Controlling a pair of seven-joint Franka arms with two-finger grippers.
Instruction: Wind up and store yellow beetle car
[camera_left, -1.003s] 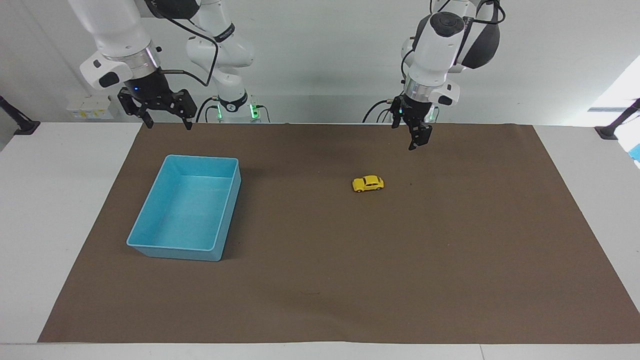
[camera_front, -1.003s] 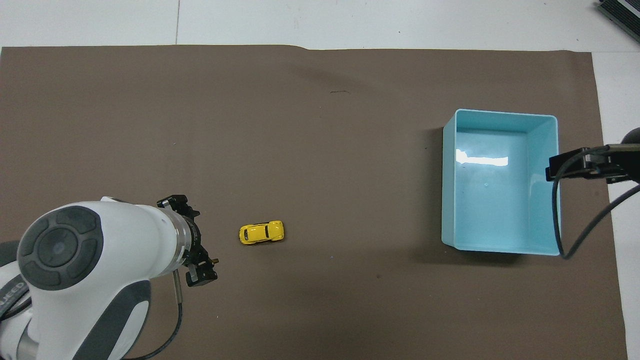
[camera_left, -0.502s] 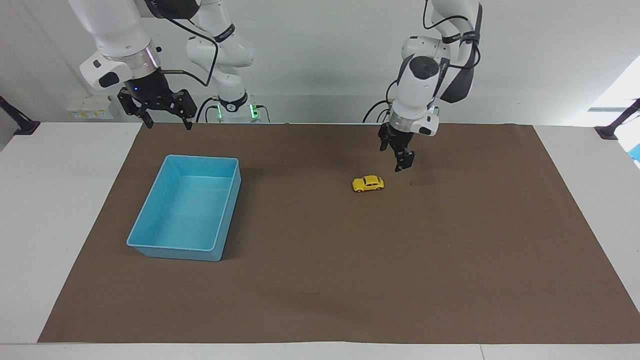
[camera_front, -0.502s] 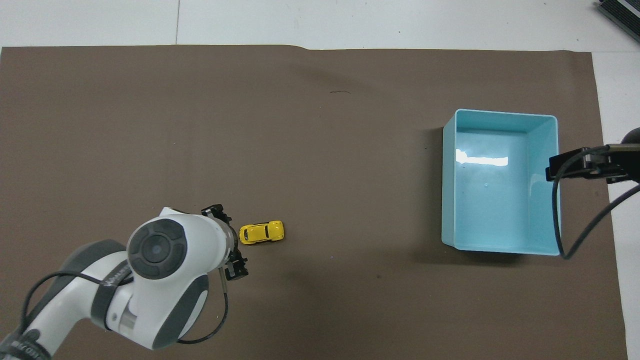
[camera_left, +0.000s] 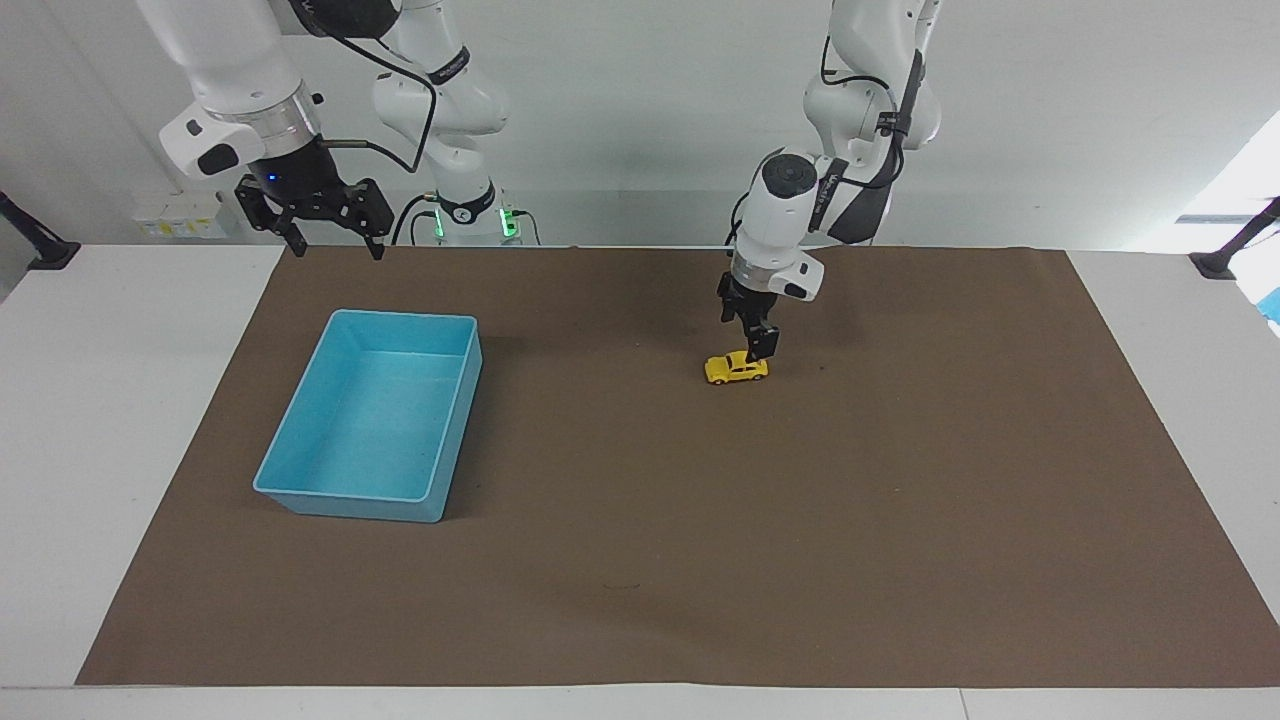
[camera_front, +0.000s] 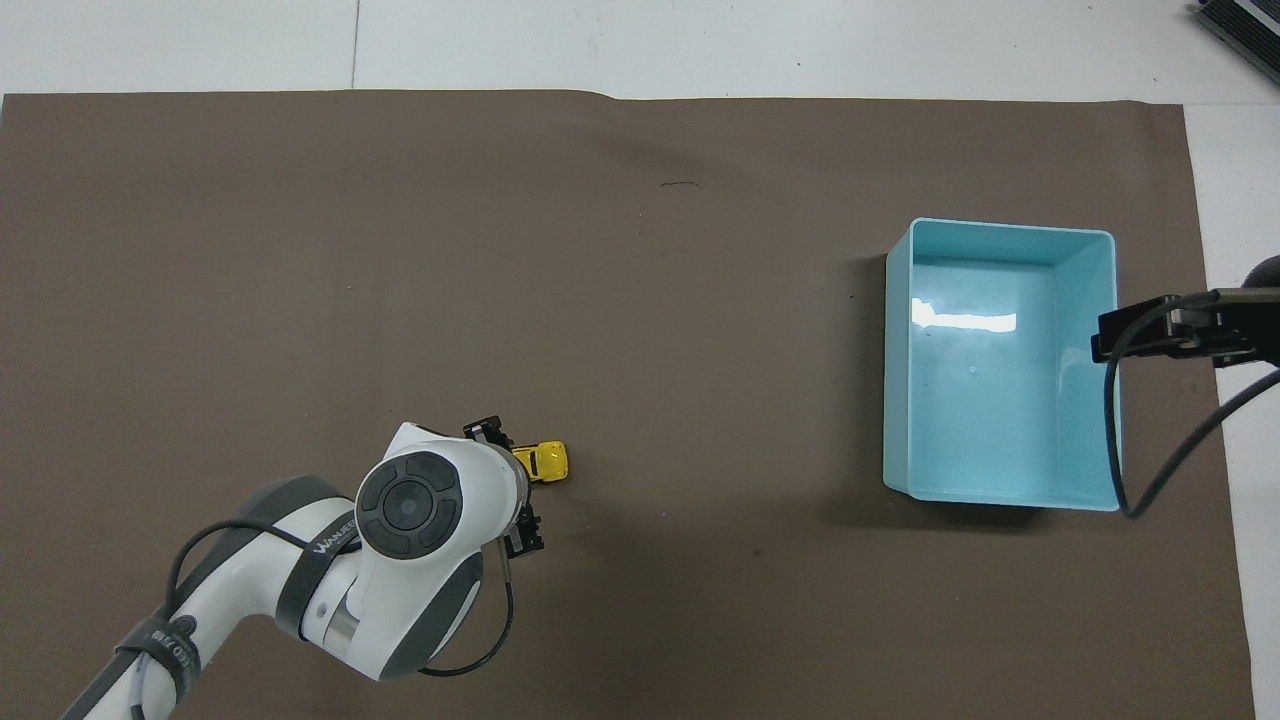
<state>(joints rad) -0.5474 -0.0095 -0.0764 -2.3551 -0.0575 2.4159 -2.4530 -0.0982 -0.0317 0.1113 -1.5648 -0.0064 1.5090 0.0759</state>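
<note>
The yellow beetle car (camera_left: 735, 370) stands on its wheels on the brown mat (camera_left: 900, 500), toward the left arm's end. My left gripper (camera_left: 750, 335) is low over it, open, with one fingertip (camera_left: 766, 348) down at the car's roof. From overhead the left wrist hides part of the car (camera_front: 548, 462). Whether the finger touches the car I cannot tell. The light-blue bin (camera_left: 400, 316) sits empty toward the right arm's end. My right gripper (camera_left: 330, 232) waits open, high over the bin's outer side.
The brown mat (camera_front: 640, 300) covers most of the white table (camera_left: 100, 400). The bin's rim (camera_front: 1000, 225) is the only raised edge on it. A black cable (camera_front: 1170, 460) from the right arm hangs over the bin's side.
The left arm has swung in and come down, from high near the mat's robot-side edge to right over the car. The car, the bin and the right arm have not moved.
</note>
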